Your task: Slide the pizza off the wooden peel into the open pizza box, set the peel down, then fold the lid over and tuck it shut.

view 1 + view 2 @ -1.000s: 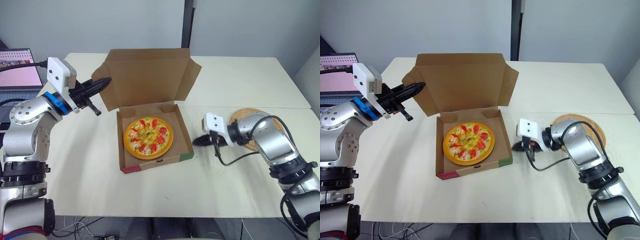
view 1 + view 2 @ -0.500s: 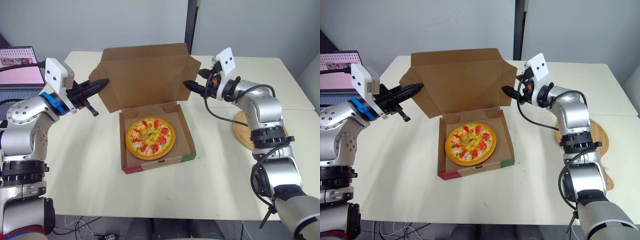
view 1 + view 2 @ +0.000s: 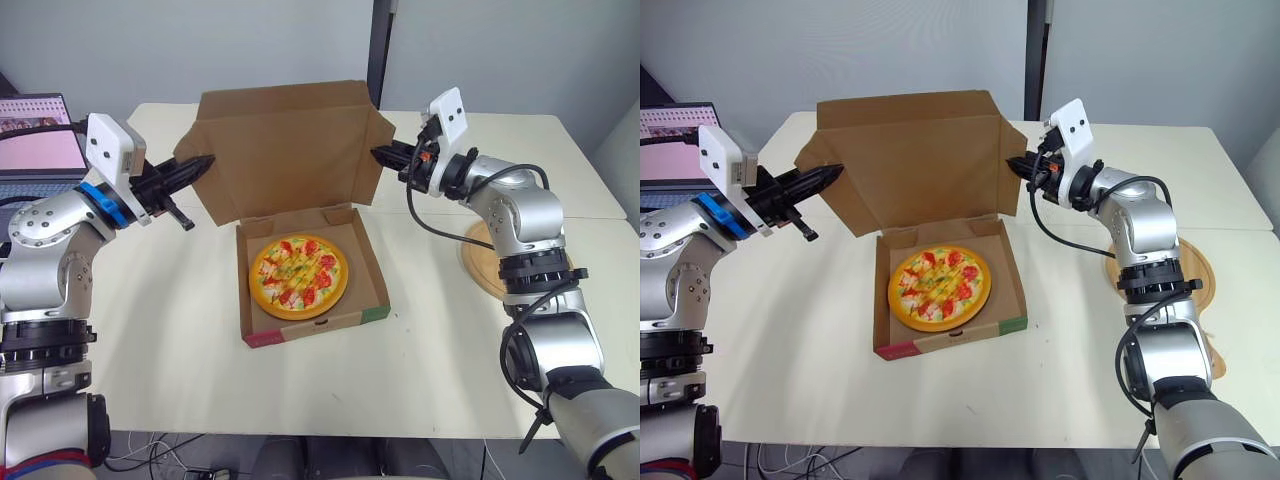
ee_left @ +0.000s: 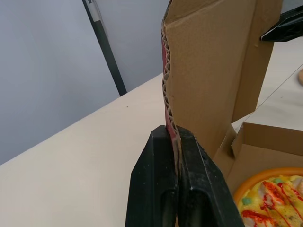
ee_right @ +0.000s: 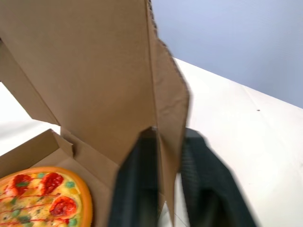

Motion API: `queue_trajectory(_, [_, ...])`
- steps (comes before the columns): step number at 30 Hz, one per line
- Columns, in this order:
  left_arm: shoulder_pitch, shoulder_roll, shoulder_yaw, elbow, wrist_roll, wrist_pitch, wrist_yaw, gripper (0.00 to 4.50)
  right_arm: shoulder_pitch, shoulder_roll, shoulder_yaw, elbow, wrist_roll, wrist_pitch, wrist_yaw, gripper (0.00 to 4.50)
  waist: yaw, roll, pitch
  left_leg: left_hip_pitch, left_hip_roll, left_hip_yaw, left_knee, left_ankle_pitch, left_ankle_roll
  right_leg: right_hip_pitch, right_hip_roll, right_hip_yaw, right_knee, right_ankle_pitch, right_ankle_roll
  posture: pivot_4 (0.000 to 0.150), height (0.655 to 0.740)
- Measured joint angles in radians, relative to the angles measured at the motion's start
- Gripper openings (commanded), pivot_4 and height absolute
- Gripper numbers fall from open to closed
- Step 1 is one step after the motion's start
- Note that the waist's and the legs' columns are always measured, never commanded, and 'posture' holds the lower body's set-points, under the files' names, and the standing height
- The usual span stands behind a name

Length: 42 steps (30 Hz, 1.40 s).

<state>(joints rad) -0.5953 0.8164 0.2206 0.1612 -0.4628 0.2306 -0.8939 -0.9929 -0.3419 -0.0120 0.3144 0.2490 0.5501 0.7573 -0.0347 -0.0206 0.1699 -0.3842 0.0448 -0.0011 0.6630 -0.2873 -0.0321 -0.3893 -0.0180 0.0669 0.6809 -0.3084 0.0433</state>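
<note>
Cardboard lid (image 3: 290, 150) in left pincer (image 4: 173, 131); right pincer (image 3: 379, 153) astride

No text, label, brand or number can be read anywhere. Laptop screen (image 3: 40, 135) beyond the bench's (image 3: 180, 330) left edge: pink page, content too small to read. Pizza box (image 3: 320, 325) front wall: red-green band, no readable print.

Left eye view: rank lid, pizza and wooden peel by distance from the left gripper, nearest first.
1. lid: its left flap is pinched in the left gripper.
2. pizza: in the box, below the lid, toward the robot's right.
3. wooden peel: far right, beyond the box.
</note>
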Motion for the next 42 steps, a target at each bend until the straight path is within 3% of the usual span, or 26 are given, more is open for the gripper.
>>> queue_trajectory(6, [-0.136, -0.053, -0.058, 0.076, 0.068, 0.008, 0.038, 0.00, 0.016, -0.034, 0.001, -0.085, -0.022, 0.008, -0.069, 0.05, 0.007, 0.000, 0.000, -0.002, -0.001, 0.000, 0.001, 0.000, 0.000, 0.000, 0.000, -0.002, 0.000, 0.000, 0.000, 0.150, 0.7368])
queue_trajectory(16, [-0.409, -0.249, -0.163, 0.373, 0.185, 0.016, 0.073, 0.00, 0.165, -0.121, -0.028, -0.371, -0.034, 0.173, -0.219, 0.05, 0.002, -0.001, 0.000, -0.009, -0.003, 0.000, 0.002, 0.000, 0.000, -0.006, 0.000, -0.003, 0.000, 0.000, 0.000, 0.150, 0.7368])
queue_trajectory(22, [-0.461, -0.295, -0.163, 0.428, 0.188, 0.033, 0.045, 0.00, 0.236, -0.121, -0.049, -0.522, -0.038, 0.266, -0.314, 0.05, 0.000, -0.001, 0.000, -0.015, -0.003, 0.000, 0.002, 0.001, -0.001, -0.014, 0.000, 0.000, 0.003, 0.001, 0.001, 0.150, 0.7368])
queue_trajectory(31, [-0.447, -0.289, -0.137, 0.381, 0.166, 0.108, -0.009, 0.00, 0.253, -0.108, -0.056, -0.583, -0.030, 0.313, -0.375, 0.05, 0.002, -0.001, -0.001, -0.015, -0.004, 0.000, 0.003, 0.003, -0.004, -0.015, 0.000, 0.001, 0.003, 0.001, 0.002, 0.150, 0.7368])
queue_trajectory(34, [-0.437, -0.278, -0.128, 0.384, 0.160, 0.101, -0.021, 0.62, 0.254, -0.108, -0.056, -0.586, -0.024, 0.313, -0.375, 0.00, 0.002, -0.001, -0.001, -0.015, -0.004, 0.000, 0.003, 0.003, -0.004, -0.015, 0.000, 0.000, 0.003, 0.001, 0.002, 0.150, 0.7368])
queue_trajectory(40, [-0.428, -0.232, -0.097, 0.408, 0.155, 0.053, -0.054, 2.51, 0.254, -0.109, -0.056, -0.587, -0.012, 0.313, -0.373, 0.00, 0.001, -0.001, -0.001, -0.015, -0.004, 0.000, 0.003, 0.003, -0.004, -0.015, 0.000, 0.000, 0.003, 0.001, 0.002, 0.150, 0.7368])
queue_trajectory(42, [-0.414, -0.220, -0.076, 0.409, 0.143, 0.056, -0.064, 2.51, 0.254, -0.114, -0.056, -0.587, -0.008, 0.312, -0.373, 0.00, 0.002, -0.001, -0.001, -0.015, -0.004, 0.000, 0.003, 0.003, -0.004, -0.015, 0.000, 0.000, 0.003, 0.001, 0.002, 0.150, 0.7368])
